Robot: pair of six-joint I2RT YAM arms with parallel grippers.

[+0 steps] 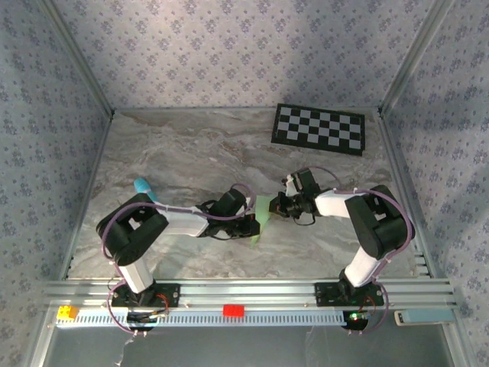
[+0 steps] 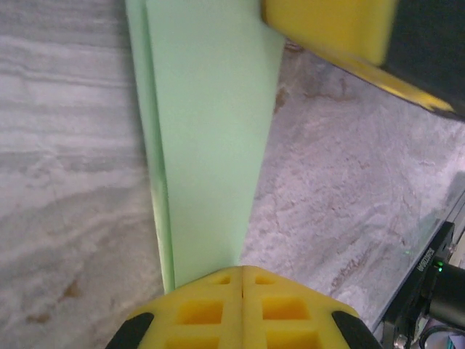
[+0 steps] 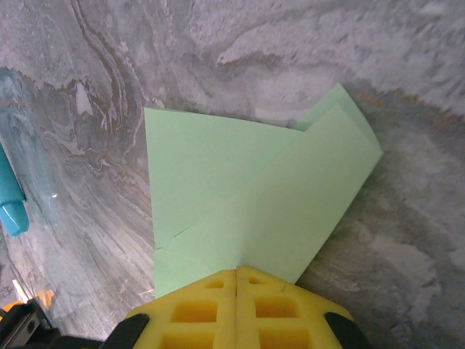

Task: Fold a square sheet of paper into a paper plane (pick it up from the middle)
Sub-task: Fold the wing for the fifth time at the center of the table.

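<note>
The pale mint-green sheet of paper point(image 1: 263, 208) is folded into layered, tapering flaps like a paper plane and lies on the marble table under both grippers. In the left wrist view the paper point(image 2: 211, 131) runs as a narrow strip under my left gripper point(image 2: 242, 273), whose shut yellow jaws press on top of it. In the right wrist view, overlapping flaps of the paper point(image 3: 247, 196) fan out from my right gripper point(image 3: 237, 273), which is shut on its edge. From above, the left gripper point(image 1: 252, 223) and right gripper point(image 1: 276, 205) face each other across the paper.
A black-and-white checkerboard point(image 1: 319, 128) lies at the back right. A cyan-blue stick point(image 1: 144, 187) rests on the table to the left, also seen as a cyan-blue stick point(image 3: 11, 196) at the left edge. Patterned walls enclose the table.
</note>
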